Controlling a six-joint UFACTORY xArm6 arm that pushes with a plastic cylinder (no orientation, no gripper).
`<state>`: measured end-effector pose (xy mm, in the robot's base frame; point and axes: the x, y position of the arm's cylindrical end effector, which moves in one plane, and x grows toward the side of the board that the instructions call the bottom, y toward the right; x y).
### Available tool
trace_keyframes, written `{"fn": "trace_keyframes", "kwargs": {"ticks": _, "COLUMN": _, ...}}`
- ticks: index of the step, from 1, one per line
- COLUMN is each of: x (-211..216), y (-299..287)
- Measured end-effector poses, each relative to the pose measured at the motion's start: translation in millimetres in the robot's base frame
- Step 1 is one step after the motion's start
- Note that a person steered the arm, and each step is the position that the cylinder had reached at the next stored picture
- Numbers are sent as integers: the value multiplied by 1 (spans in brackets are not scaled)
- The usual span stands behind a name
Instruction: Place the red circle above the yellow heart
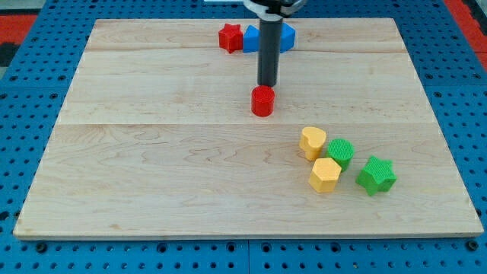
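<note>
A: Board [152, 175] first, then blocks?
B: Yes. Red circle [262, 100] sits mid-board, touching my tip [267, 84] just behind it. Plain rod, grips nothing.
A: Yellow heart [312, 142]?
B: Right and nearer, beside green circle [341, 153], yellow hexagon [325, 174], green star [376, 175].

A red star-shaped block [229, 37] and a blue block [252, 38] are sitting touching near the top edge of the pale wooden desk [152, 167], while a yellow hexagonal block [325, 175], a green round block [341, 153] and a green star-shaped block [376, 175] are clustering at the lower right.
</note>
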<state>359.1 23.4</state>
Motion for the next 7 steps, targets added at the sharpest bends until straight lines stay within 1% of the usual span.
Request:
{"fn": "trace_keyframes", "kwargs": {"ticks": 1, "x": 24, "y": -10}}
{"fn": "trace_keyframes", "kwargs": {"ticks": 2, "x": 52, "y": -6}}
{"fn": "trace_keyframes", "kwargs": {"ticks": 3, "x": 55, "y": -16}}
{"fn": "trace_keyframes", "kwargs": {"ticks": 5, "x": 55, "y": -17}}
{"fn": "trace_keyframes", "kwargs": {"ticks": 6, "x": 69, "y": -50}}
{"fn": "trace_keyframes", "kwargs": {"ticks": 7, "x": 112, "y": -72}}
